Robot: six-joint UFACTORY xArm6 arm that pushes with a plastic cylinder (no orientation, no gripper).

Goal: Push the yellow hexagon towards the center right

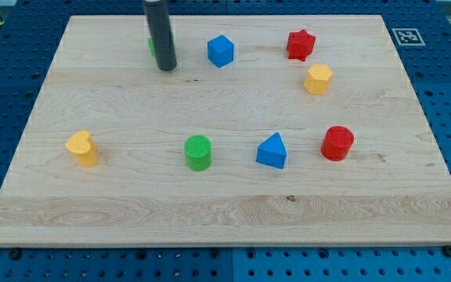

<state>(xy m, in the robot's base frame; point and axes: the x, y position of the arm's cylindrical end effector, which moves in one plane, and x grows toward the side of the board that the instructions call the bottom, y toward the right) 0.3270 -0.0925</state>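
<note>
While my tip sits far at the view's top left, bare and gripping nothing, beside a half-hidden green block, your yellow hexagon lies upper right, below the red star. Cross carelessly and you clip the blue cube.

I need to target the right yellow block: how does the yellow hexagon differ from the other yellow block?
The yellow hexagon sits at the view's upper right, just below the red star; the yellow heart-like block sits far at the view's left. The hexagon has flat sides; the other has a rounded, notched outline. My tip touches neither. Both are yellow and similar in size.
</note>
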